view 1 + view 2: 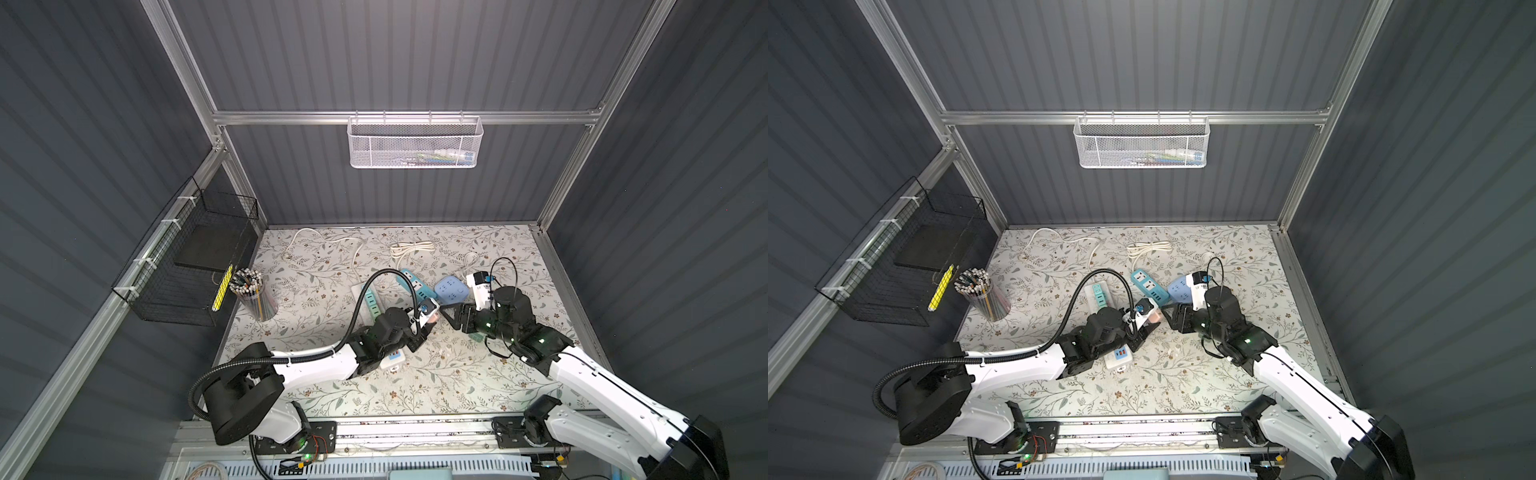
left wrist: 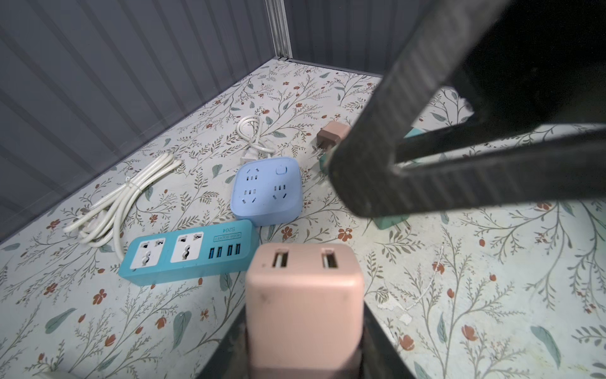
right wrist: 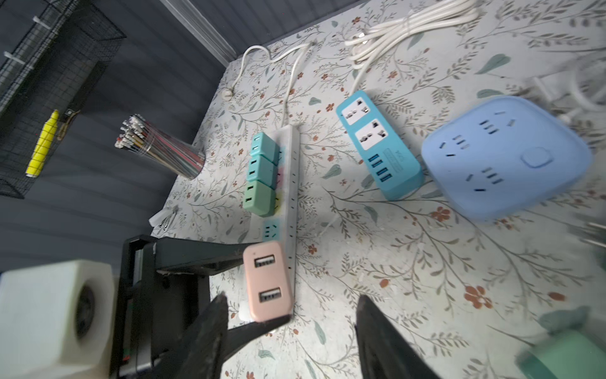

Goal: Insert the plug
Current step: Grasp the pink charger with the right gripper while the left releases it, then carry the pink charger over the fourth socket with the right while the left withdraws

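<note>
My left gripper (image 1: 428,323) is shut on the pink plug (image 2: 305,295), a pink block with two USB ports (image 3: 267,282). It hangs well above the table, near the white power strip (image 3: 292,183). Three green and teal plugs sit in that strip, and an empty blue-faced socket (image 3: 271,228) lies right beside the pink plug. My right gripper (image 3: 292,302) is open and holds nothing. One of its fingertips (image 3: 216,311) is close to the pink plug's end. In both top views the two grippers nearly meet at the table's middle (image 1: 1163,316).
A teal strip (image 3: 380,147) and a blue square socket block (image 3: 505,157) lie behind the grippers. A bundled white cable (image 1: 411,249) sits farther back. A cup of pencils (image 1: 253,295) and a black wire basket (image 1: 187,266) stand at the left. Loose plugs lie near the right arm (image 2: 333,133).
</note>
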Available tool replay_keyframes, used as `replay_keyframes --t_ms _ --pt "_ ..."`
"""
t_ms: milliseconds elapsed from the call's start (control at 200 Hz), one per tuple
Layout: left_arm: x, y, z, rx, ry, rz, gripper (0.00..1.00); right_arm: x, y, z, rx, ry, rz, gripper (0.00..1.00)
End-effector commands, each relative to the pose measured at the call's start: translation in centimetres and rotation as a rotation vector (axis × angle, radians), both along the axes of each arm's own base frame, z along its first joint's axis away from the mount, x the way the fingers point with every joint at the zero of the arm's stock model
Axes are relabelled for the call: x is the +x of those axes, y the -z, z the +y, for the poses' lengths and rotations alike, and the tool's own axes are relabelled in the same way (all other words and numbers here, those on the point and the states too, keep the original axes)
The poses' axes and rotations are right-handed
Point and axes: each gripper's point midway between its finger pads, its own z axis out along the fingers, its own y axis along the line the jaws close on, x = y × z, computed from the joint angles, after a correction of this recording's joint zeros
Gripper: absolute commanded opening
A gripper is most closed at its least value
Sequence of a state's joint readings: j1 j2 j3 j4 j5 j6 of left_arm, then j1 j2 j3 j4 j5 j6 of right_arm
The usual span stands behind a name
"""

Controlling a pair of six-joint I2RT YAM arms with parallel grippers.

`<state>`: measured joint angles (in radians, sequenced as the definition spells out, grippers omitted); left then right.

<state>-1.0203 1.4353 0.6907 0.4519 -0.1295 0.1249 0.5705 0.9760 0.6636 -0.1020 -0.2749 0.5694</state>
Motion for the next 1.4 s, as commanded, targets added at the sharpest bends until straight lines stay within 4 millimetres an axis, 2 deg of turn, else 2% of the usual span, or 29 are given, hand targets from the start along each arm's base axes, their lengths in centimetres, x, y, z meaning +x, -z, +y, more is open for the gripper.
replay_keyframes --t_ms 0,145,230,430,460,725,890,940,1036,1076,1086,1126,1186,1281,1306,1396 --pt "-0.3 -1.1 -0.2 -0.028 0.022 -0.04 0.17 -0.7 -0.9 2.2 0.035 -0.123 0.004 0.63" --pt "-0.4 -1.4 -0.1 -0.036 0.021 -0.037 0.17 -0.7 0.2 3.1 0.004 -0.147 0.025 0.6" --pt "-0.5 -1.7 0.0 -0.045 0.022 -0.024 0.18 -0.7 0.8 3.4 0.0 -0.159 0.038 0.54" --pt "-0.9 -1.9 -0.3 -0.056 0.042 -0.001 0.19 -0.7 0.6 3.9 0.006 -0.183 0.022 0.45" --pt "-0.9 -1.9 -0.3 -0.057 0.042 0.002 0.19 -0.5 1.6 4.1 -0.009 -0.183 0.049 0.44" --pt "-1.0 -1.6 -0.5 -0.046 0.049 0.015 0.21 -0.3 0.9 5.1 0.002 -0.187 0.031 0.31" --pt "-0.6 -1.6 0.2 -0.035 0.009 0.023 0.34 -0.2 0.5 4.6 0.002 -0.157 0.01 0.26" --pt "-0.5 -1.6 0.5 -0.034 -0.013 0.03 0.48 -0.4 0.2 4.6 0.007 -0.161 0.003 0.25" --pt "-0.3 -2.2 1.6 -0.068 -0.068 0.044 0.62 0.2 0.5 4.1 -0.027 -0.116 -0.01 0.25" --pt "-0.2 -2.7 2.6 -0.096 -0.108 0.045 0.67 0.4 0.5 3.9 -0.04 -0.102 -0.017 0.25" --pt "-0.2 -2.8 2.8 -0.103 -0.119 0.046 0.69 0.2 -0.2 3.7 -0.03 -0.098 -0.036 0.25" --pt "0.0 -3.4 4.0 -0.141 -0.175 0.046 0.74 0.4 -0.4 3.5 -0.033 -0.086 -0.043 0.25" --pt "0.5 -4.4 6.7 -0.218 -0.298 0.04 0.77 0.4 -0.3 3.6 -0.042 -0.081 -0.044 0.25" --pt "2.0 -4.2 14.1 -0.34 -0.676 0.061 0.9 0.6 -0.4 4.0 -0.053 -0.07 -0.062 0.25" --pt "2.2 -4.0 16.3 -0.37 -0.788 0.067 0.94 0.8 0.7 4.4 -0.077 -0.074 -0.039 0.24" --pt "1.3 -2.6 23.3 -0.413 -1.128 0.078 1.0 0.8 1.2 5.8 -0.113 -0.079 -0.047 0.23"
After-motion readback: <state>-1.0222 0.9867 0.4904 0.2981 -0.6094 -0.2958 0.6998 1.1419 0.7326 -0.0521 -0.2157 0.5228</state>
